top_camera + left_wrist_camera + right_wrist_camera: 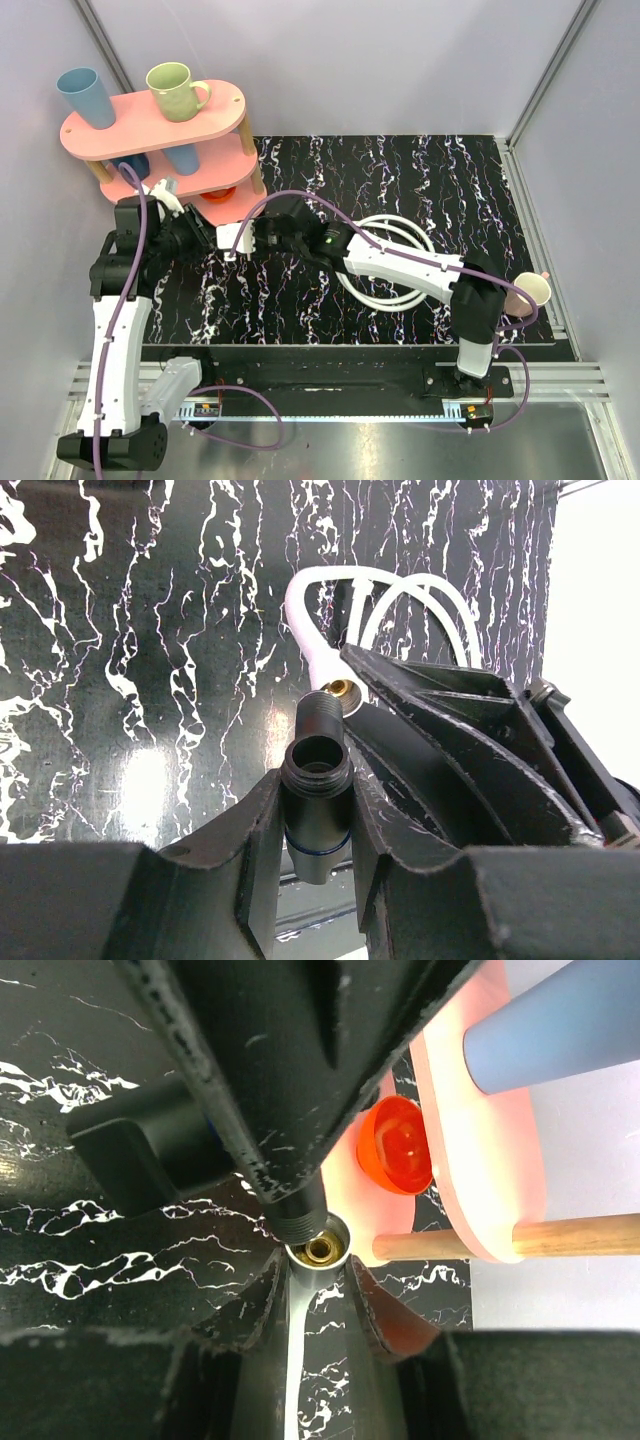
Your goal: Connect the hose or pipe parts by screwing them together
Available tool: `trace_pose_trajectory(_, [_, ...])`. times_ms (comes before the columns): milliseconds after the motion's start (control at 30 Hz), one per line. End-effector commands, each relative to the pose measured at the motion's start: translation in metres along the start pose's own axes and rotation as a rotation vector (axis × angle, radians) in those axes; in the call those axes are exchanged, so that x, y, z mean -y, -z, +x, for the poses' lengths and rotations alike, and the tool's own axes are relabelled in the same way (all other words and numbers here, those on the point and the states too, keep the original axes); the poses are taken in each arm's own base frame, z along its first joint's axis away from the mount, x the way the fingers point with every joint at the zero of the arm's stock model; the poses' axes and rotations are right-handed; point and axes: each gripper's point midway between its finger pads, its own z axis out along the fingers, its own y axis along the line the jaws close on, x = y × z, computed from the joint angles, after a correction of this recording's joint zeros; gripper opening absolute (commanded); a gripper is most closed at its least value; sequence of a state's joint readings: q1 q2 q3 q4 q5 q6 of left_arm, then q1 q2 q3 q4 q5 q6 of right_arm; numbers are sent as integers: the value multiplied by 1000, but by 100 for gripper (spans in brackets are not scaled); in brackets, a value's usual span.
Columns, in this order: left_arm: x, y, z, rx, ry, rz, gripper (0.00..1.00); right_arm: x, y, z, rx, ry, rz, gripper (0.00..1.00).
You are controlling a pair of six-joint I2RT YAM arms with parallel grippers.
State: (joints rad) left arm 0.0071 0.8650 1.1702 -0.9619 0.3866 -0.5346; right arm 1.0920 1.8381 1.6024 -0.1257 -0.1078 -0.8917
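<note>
My left gripper [316, 798] is shut on a short black pipe part [316, 825] with a blue ring and threaded ends. My right gripper [317, 1272] is shut on the silvery fitting [318, 1250] of the white hose [395, 290], whose brass core shows inside. The hose lies coiled on the mat behind the right arm. The black part's threaded tip [300, 1222] rests at the left rim of the fitting's mouth, tilted and not seated inside. In the top view both grippers [203, 238] [252, 238] meet nose to nose at the mat's left side.
A pink three-tier rack [120, 118] stands at the back left with a green mug [175, 90] and a blue cup [85, 97] on top. An orange bowl [398, 1145] sits on its bottom shelf, close behind the grippers. A pale cup [530, 292] sits at the mat's right edge.
</note>
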Motion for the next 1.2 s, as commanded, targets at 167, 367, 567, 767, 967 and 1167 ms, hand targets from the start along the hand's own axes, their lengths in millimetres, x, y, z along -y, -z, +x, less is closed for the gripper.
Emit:
trace_pose_trajectory(167, [-1, -21, 2, -21, 26, 38, 0, 15, -3, -21, 56, 25, 59, 0])
trace_pose_trajectory(367, [-2, -31, 3, -40, 38, 51, 0, 3, -9, -11, 28, 21, 14, 0])
trace_pose_trajectory(567, [-8, -37, 6, -57, 50, 37, 0, -4, -11, -10, 35, 11, -8, 0])
trace_pose_trajectory(767, [-3, -40, 5, -57, 50, 67, 0, -5, -15, -8, 29, 3, -10, 0])
trace_pose_trajectory(967, [-5, -46, 14, -95, 69, 86, 0, -8, -18, -2, 12, -11, -10, 0])
trace_pose_trajectory(1167, [-3, -52, 20, -124, 83, 122, 0, -11, -22, 7, -16, -24, -9, 0])
